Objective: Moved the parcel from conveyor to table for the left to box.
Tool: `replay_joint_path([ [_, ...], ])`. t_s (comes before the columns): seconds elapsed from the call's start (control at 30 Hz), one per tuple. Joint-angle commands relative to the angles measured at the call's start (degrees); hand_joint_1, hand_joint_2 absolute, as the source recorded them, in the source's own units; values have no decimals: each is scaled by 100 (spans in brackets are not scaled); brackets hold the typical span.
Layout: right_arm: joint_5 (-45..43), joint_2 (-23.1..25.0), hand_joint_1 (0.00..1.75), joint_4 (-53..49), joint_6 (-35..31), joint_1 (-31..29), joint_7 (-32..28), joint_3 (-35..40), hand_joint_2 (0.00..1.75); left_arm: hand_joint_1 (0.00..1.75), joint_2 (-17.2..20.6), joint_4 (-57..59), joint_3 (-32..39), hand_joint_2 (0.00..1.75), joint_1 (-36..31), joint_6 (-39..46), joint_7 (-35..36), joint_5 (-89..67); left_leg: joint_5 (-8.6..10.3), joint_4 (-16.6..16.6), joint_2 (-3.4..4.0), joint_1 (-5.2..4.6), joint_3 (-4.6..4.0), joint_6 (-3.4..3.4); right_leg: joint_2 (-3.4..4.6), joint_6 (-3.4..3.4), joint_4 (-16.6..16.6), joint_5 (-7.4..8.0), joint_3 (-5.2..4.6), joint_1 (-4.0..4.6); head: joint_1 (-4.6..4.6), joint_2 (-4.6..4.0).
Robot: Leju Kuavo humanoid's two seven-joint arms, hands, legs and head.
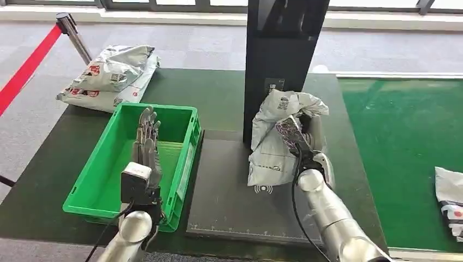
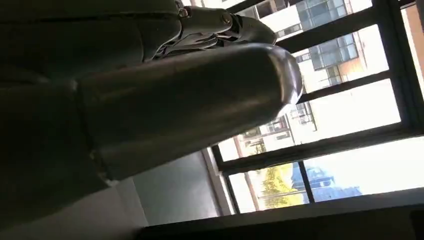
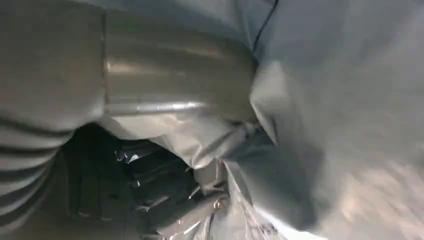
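The right robot hand [image 1: 307,136] gripped a crumpled grey plastic parcel [image 1: 275,139] above the dark desk [image 1: 218,98]; the left robot hand [image 1: 146,143] hovered spread over a green plastic crate [image 1: 104,180]

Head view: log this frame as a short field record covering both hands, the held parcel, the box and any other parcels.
right hand: grips the grey parcel, its lower end on the dark scale plate by the black post
left hand: holds nothing, fingers extended above the green crate
green crate: on the dark table, nothing visible inside
other parcels: stacked parcels at the table's far left corner; one parcel on the green conveyor
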Motion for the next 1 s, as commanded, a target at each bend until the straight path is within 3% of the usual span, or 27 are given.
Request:
replay_joint_path([
  [0.03,-225,216,0,832,376,-418,-93,256,0,0,42,417,-178,0,-299,51,10,71,7,-7,10,2,2,1,22,-4,-7,12,-4,2,0,0],
  [0.13,-405,268,0,502,722,-307,-250,396,0,0,39,405,-127,0,-307,58,-6,104,6,-2,26,8,-3,-1,32,-12,-4,17,-13,2,0,0],
  [0.23,-858,209,0,-86,1472,-107,-106,570,0,0,57,445,-82,0,-334,-35,-51,173,7,1,45,14,-6,-8,49,-21,1,23,-22,0,0,0],
  [0.33,-890,169,0,-180,1512,-67,-79,610,0,0,52,467,-73,0,-346,-45,-57,179,8,-2,78,16,-1,-11,75,-29,2,32,-29,-2,-2,0],
  [0.7,-890,159,0,-182,1513,-64,-79,609,0,0,51,468,-74,0,-344,-45,-57,179,36,-6,13,25,-26,-25,32,-27,-6,41,-33,9,0,0],
  [0.8,-1117,54,0,-540,2185,102,119,867,0,0,127,457,-89,0,-284,-57,-94,167,35,-4,15,23,-31,-28,31,-28,-3,40,-39,8,0,0],
  [0.87,-1257,-57,0,-1016,2623,289,563,1065,0,0,168,339,-20,0,-131,-21,-118,162,34,-7,15,23,-29,-28,31,-29,-7,40,-36,8,0,0],
  [1.0,-1497,-222,0,-1514,3020,455,829,1250,0,0,164,83,97,0,89,19,-131,130,32,-8,17,23,-28,-28,29,-29,-8,38,-37,6,-2,0],
])
